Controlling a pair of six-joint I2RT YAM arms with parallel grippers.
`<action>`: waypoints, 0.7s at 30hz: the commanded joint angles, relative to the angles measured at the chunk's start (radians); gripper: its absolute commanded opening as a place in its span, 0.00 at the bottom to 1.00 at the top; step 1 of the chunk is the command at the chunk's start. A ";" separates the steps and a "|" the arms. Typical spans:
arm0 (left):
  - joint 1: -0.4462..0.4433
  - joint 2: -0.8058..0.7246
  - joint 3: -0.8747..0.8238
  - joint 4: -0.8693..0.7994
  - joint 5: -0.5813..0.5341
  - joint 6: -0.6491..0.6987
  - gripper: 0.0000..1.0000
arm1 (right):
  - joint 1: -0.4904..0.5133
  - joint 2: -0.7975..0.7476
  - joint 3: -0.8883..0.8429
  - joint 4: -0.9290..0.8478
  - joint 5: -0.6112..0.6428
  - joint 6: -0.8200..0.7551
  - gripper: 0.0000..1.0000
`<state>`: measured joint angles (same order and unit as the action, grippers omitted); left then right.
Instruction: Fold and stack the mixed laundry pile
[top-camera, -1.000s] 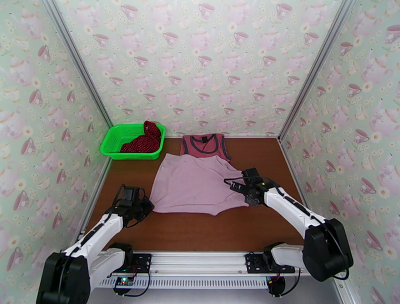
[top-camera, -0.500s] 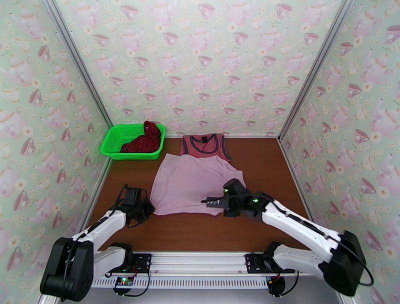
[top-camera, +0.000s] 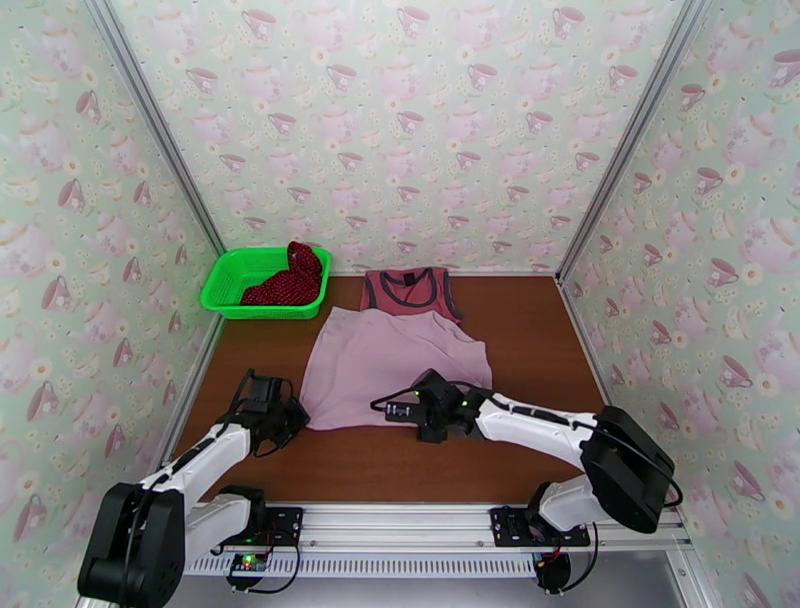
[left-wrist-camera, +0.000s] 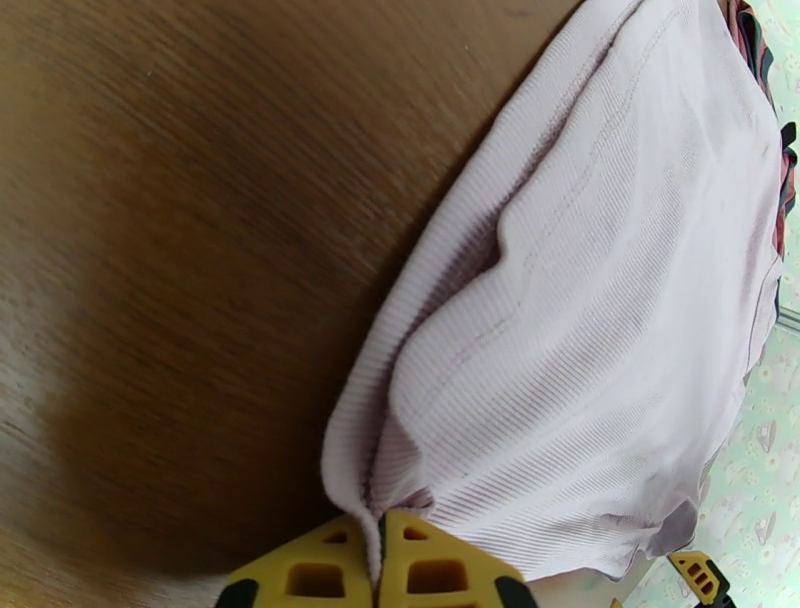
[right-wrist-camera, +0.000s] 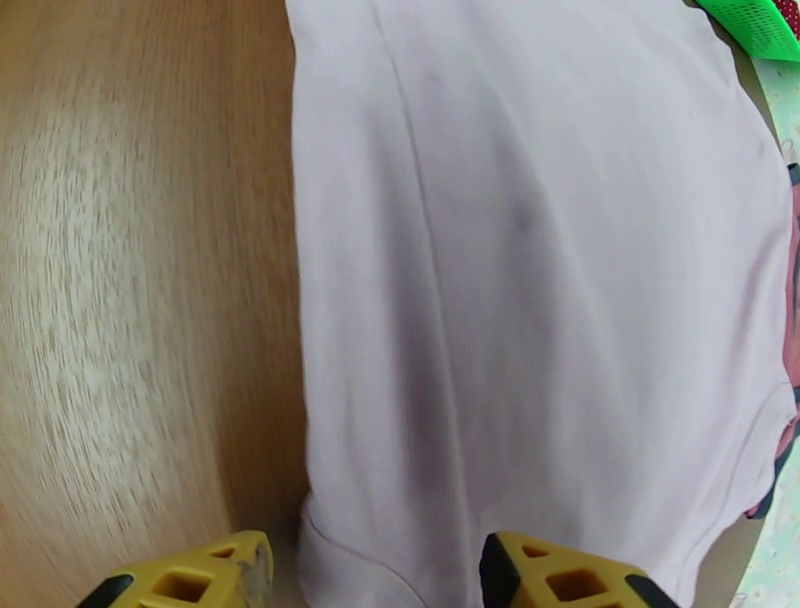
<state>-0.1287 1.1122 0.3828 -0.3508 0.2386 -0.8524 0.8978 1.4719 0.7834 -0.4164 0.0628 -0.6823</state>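
— Laundry pile (top-camera: 372, 345): where does it lie?

— Spread out in three places; from above, the pink piece (top-camera: 400, 375) lies flat in the middle of the table (top-camera: 530, 340), its far edge overlapping the tank top (top-camera: 408, 290); the dotted cloth (top-camera: 290, 282) is heaped in the green basket (top-camera: 222, 292) at the far left corner.

— What do the wrist cameras add?

— Grip detail too small to settle from overhead; the left wrist camera shows the left gripper (left-wrist-camera: 380, 530) with its yellow fingers pressed together, pinching the pink piece's near left corner, the cloth puckering up from the pinch; the right wrist camera shows the right gripper (right-wrist-camera: 370, 565) with its fingers spread wide, the pink hem running between them and neither finger clamping it; one finger is over bare wood beside the hem, the other over cloth.

— And the overhead view in turn?

— The arms whole; the left arm reaches forward along the left side, low, its wrist at that corner; the right arm stretches across to the left, elbow raised high, its wrist at the middle of the pink piece's near edge; the two grippers are apart along that same edge.
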 joint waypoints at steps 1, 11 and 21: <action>-0.005 0.001 -0.001 -0.004 -0.008 0.019 0.00 | 0.014 0.038 -0.020 0.025 -0.004 0.063 0.58; -0.004 0.009 0.007 -0.004 -0.009 0.023 0.00 | 0.021 0.193 0.000 0.006 0.064 0.072 0.20; -0.005 -0.129 -0.017 -0.124 -0.030 -0.022 0.00 | 0.096 0.096 0.032 -0.261 -0.034 -0.065 0.00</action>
<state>-0.1287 1.0428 0.3824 -0.4011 0.2352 -0.8547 0.9627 1.5879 0.8169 -0.4801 0.0753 -0.6884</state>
